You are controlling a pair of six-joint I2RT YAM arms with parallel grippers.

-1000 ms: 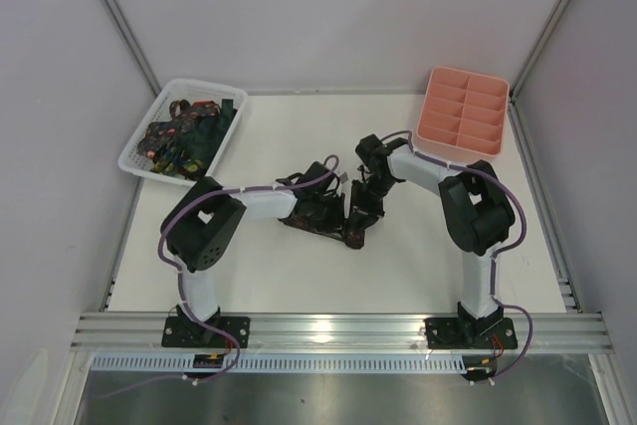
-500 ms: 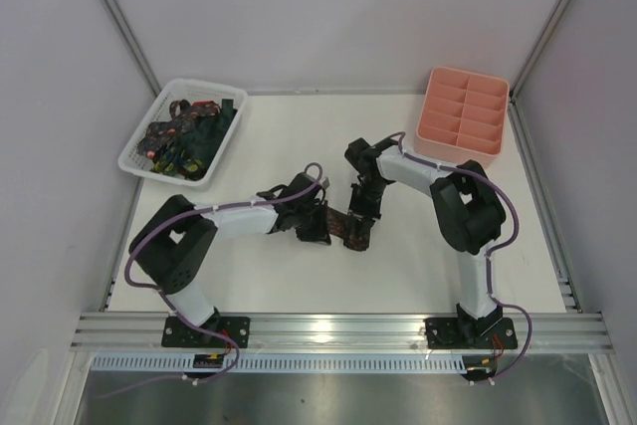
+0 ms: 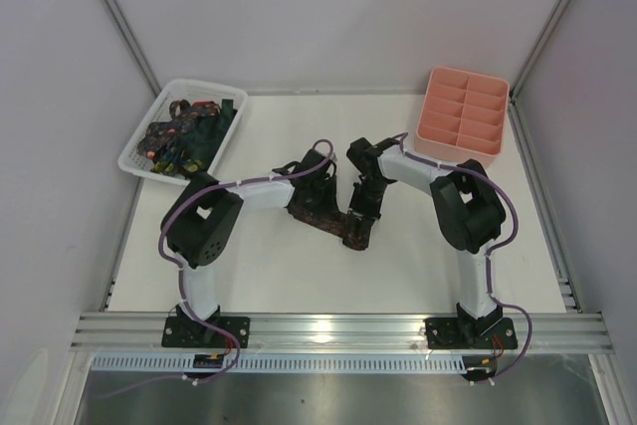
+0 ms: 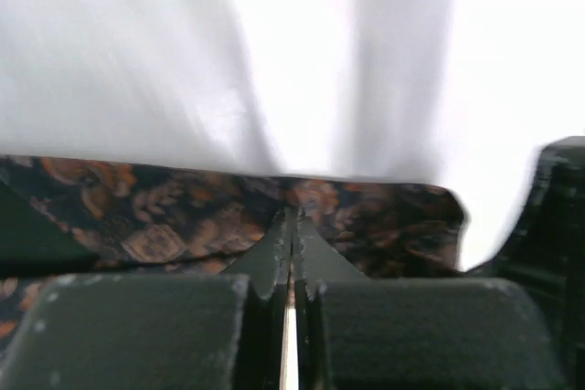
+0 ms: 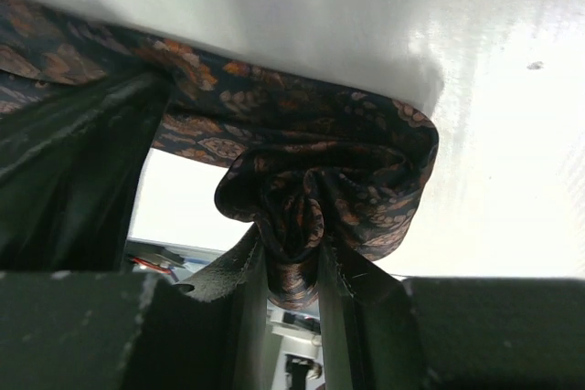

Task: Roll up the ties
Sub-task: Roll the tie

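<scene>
Tie [image 5: 311, 180] pinched by right end effector [image 5: 291, 267], closed left end effector [image 4: 292, 230] over it

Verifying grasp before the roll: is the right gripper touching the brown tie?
Touching. The right wrist view shows the right gripper closed on a bunched fold of the brown tie, with fabric pinched between its fingers.

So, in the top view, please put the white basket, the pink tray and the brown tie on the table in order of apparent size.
1. white basket, largest
2. pink tray, somewhat smaller
3. brown tie, smallest, though part of it is hidden
</scene>
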